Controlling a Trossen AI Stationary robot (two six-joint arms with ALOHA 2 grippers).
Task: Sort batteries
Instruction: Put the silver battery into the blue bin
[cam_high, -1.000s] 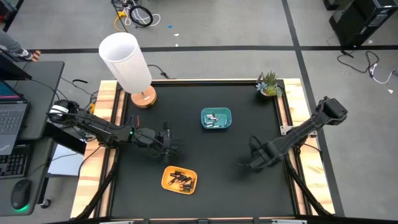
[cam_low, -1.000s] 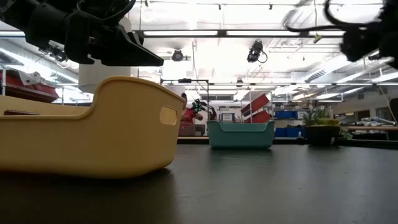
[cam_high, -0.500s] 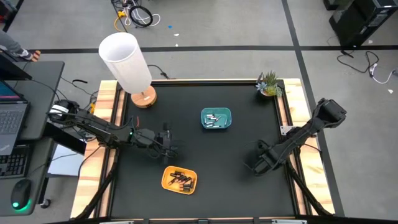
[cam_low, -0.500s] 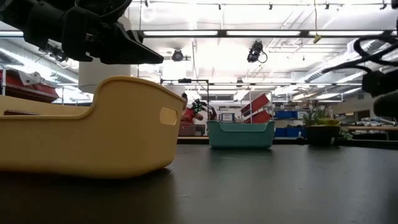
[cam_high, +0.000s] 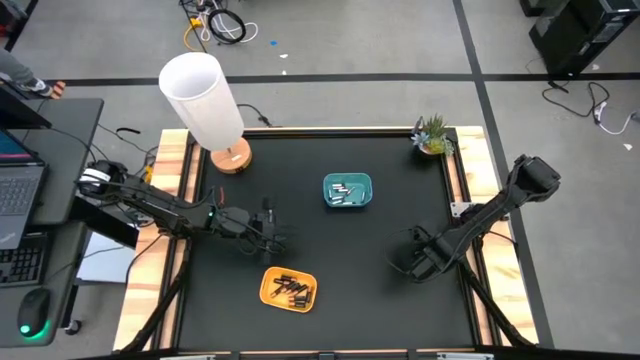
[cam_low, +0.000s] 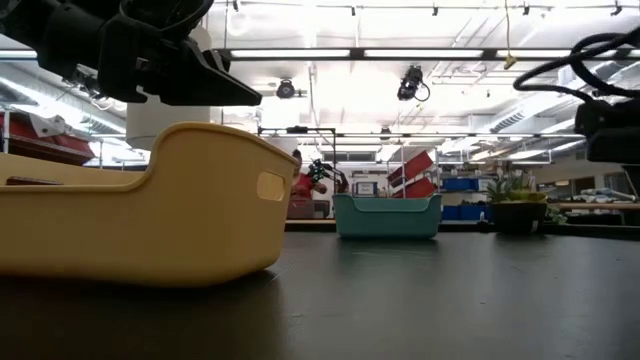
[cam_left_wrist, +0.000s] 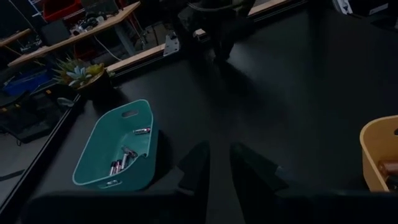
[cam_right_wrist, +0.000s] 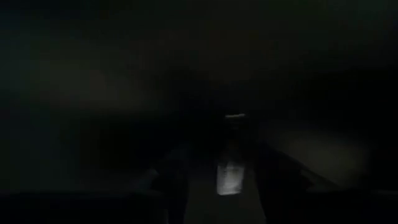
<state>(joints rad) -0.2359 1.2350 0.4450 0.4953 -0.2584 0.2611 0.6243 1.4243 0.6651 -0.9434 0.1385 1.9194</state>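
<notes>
The yellow tray (cam_high: 288, 288) near the table's front holds dark batteries (cam_high: 292, 291). The teal tray (cam_high: 347, 191) at mid-table holds silvery batteries (cam_left_wrist: 124, 162). My right gripper (cam_high: 403, 265) is low over the table's right half, pointing down. In the dim right wrist view it (cam_right_wrist: 222, 180) is open, with one silvery-white and black battery (cam_right_wrist: 230, 165) lying between its fingers. I see no touch between them. My left gripper (cam_left_wrist: 219, 168) hangs above the table just behind the yellow tray, open by a narrow gap and empty.
A white lamp on a wooden base (cam_high: 205, 100) stands at the far left corner and a small potted plant (cam_high: 433, 135) at the far right corner. In the low view the yellow tray (cam_low: 150, 200) fills the left foreground. The black mat between the trays and my right arm is bare.
My right gripper has come down toward the table, most of it in the first half second, then held low. My left arm has kept still, and the trays have not moved.
</notes>
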